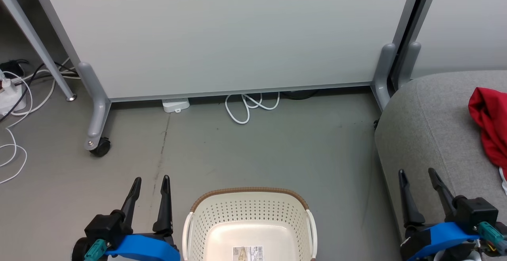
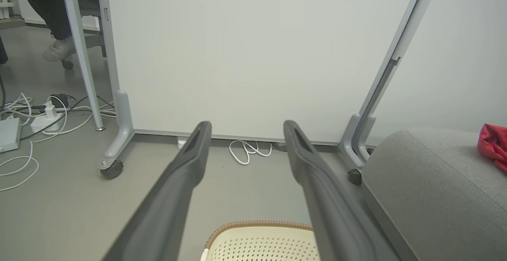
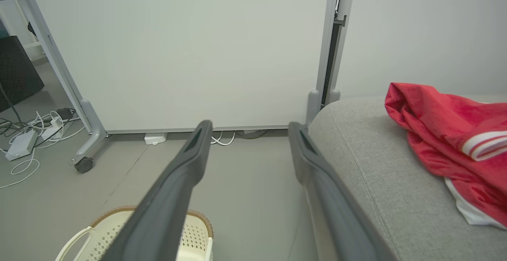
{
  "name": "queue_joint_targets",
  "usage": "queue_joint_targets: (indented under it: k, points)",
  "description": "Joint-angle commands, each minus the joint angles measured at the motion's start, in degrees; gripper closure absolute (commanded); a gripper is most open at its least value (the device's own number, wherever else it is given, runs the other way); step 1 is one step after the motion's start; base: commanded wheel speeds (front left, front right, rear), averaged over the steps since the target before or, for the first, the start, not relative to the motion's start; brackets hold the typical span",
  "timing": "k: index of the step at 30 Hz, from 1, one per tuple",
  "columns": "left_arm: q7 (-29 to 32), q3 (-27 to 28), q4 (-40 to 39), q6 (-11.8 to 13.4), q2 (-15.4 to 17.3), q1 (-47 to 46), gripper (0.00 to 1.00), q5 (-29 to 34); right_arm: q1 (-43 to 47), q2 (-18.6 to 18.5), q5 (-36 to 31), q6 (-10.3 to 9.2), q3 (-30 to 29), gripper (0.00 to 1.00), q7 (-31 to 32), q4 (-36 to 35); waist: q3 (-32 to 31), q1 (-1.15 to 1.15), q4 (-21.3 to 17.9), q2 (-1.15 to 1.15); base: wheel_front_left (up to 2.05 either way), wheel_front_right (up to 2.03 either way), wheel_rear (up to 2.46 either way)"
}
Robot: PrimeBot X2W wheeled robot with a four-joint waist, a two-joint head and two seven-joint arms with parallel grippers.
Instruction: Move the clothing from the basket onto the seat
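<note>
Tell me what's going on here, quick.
A two-armed robot is moving laundry. The red clothing lies on the grey seat at the right, and the part of the basket in view holds only its label. The left gripper, beside the basket, and the right gripper, by the seat's edge, are open and hold nothing.

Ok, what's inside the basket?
In the basket, a bare floor with a label; its near end is cut off from view. Clothing lies on the seat.

A perforated cream plastic basket (image 1: 248,221) carries a brown woven-look rim. Soft red clothing (image 3: 447,134) lies on the seat (image 3: 380,181), matt grey weave.
</note>
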Motion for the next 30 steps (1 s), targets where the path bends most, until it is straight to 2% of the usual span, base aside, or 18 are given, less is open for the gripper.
queue_joint_targets:
  k: [1, 13, 14, 22, 30]
  points:
    - [-0.1, 0.3, 0.1, -0.1, 0.1, -0.4, 0.00, 0.3, 0.6, 0.2, 0.3, 0.01, 0.1, 0.00, 0.0, 0.1, 0.0, 0.00, 0.0, 0.00, 0.00, 0.00, 0.00]
    - [-0.1, 0.6, 0.2, -0.1, -0.2, 0.3, 0.00, 0.2, 0.2, 0.3, 1.6, 0.01, 1.6, 0.00, -0.6, 1.5, 0.0, 0.00, -1.1, 0.00, 0.00, 0.00, 0.00]
    - [0.0, 0.2, 0.2, 0.0, -0.2, 0.0, 1.00, 0.0, 0.0, 0.1, 1.5, 0.00, 1.6, 1.00, -0.3, 1.4, 0.0, 0.00, -1.2, 0.00, 0.00, 0.00, 0.00]
    - [0.5, -0.1, 3.9, 0.0, -0.9, 2.8, 1.00, -0.2, 1.1, 0.4, 1.7, 0.00, 1.6, 1.00, -0.1, 5.4, 0.0, 0.00, -1.2, 0.00, 0.00, 0.00, 0.00]
    - [2.8, 1.3, 2.7, 0.2, -0.9, 2.0, 1.00, -8.5, 0.3, 0.4, 11.1, 0.00, 1.2, 1.00, 2.0, 5.2, -0.1, 0.00, -1.4, 0.00, 0.00, 0.00, 0.00]
